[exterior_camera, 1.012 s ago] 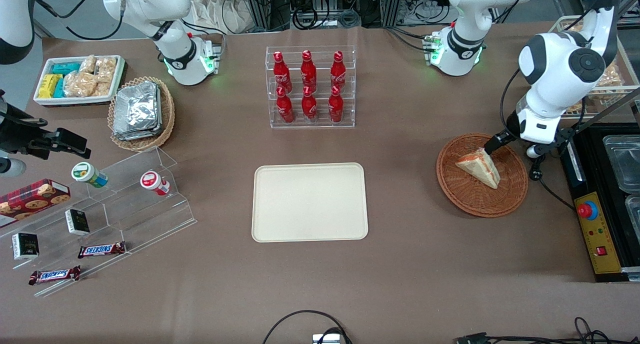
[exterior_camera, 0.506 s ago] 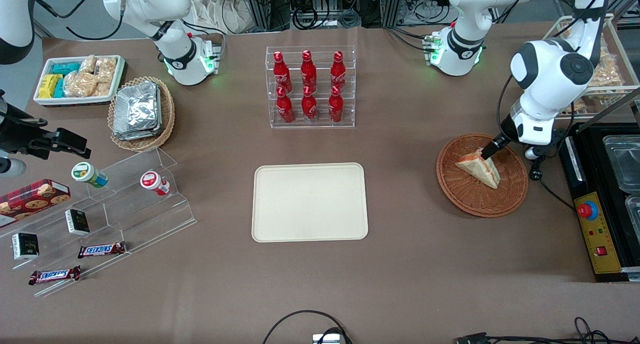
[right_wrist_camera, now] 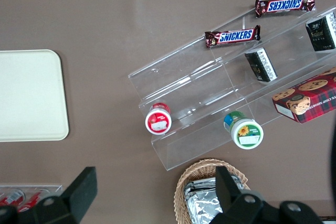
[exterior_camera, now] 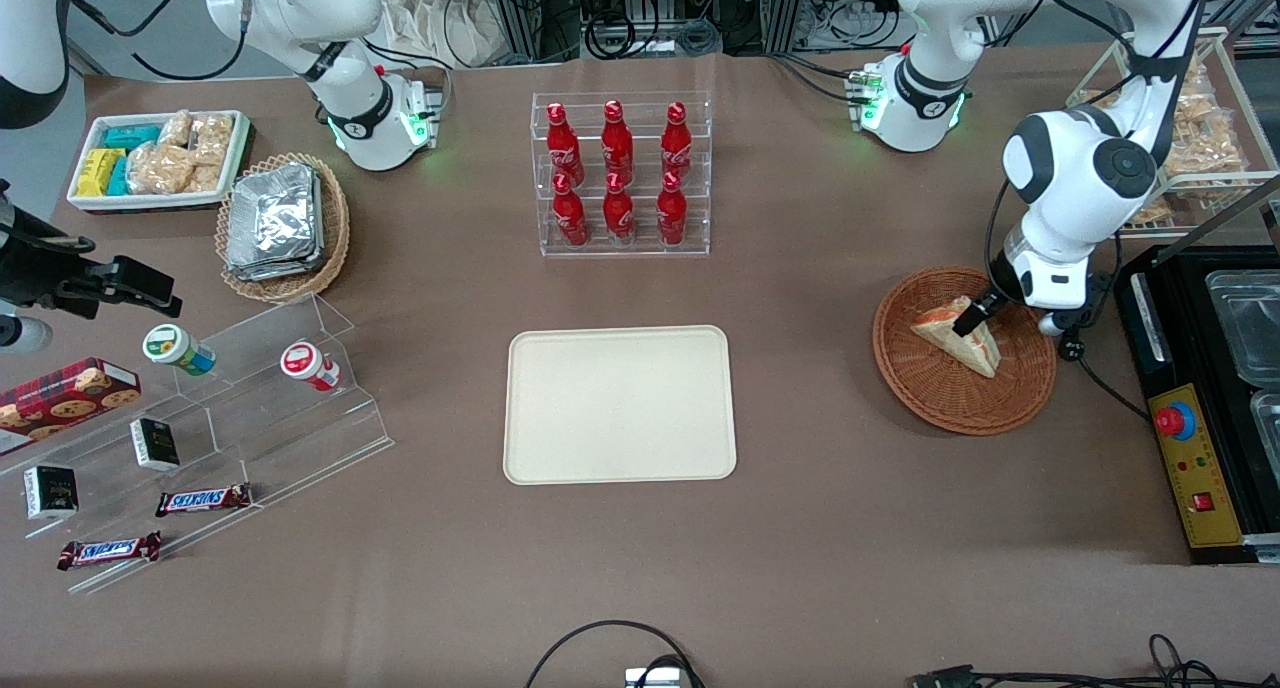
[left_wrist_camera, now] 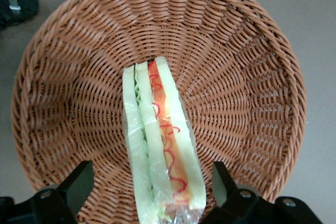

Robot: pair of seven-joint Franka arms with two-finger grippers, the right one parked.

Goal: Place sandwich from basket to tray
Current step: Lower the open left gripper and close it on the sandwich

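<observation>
Gripper point(left_wrist_camera: 152, 192) hangs over basket point(left_wrist_camera: 252, 77), fingers point(left_wrist_camera: 79, 184) straddling sandwich point(left_wrist_camera: 157, 145).

Front view: high, looking steeply down on the whole tabletop point(exterior_camera: 820, 528). Left wrist view: close, straight down past the tool point(left_wrist_camera: 149, 192) into the basket point(left_wrist_camera: 247, 77), also seen in front view. Right wrist view: downward; shares the tray point(right_wrist_camera: 31, 98) with front view.

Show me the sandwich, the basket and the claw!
sandwich point(left_wrist_camera: 157, 145), left wrist view, on its bread edge.
basket point(exterior_camera: 940, 398), front view, on its woven floor.
claw point(left_wrist_camera: 152, 184), left wrist view, open, straddling the sandwich.
</observation>
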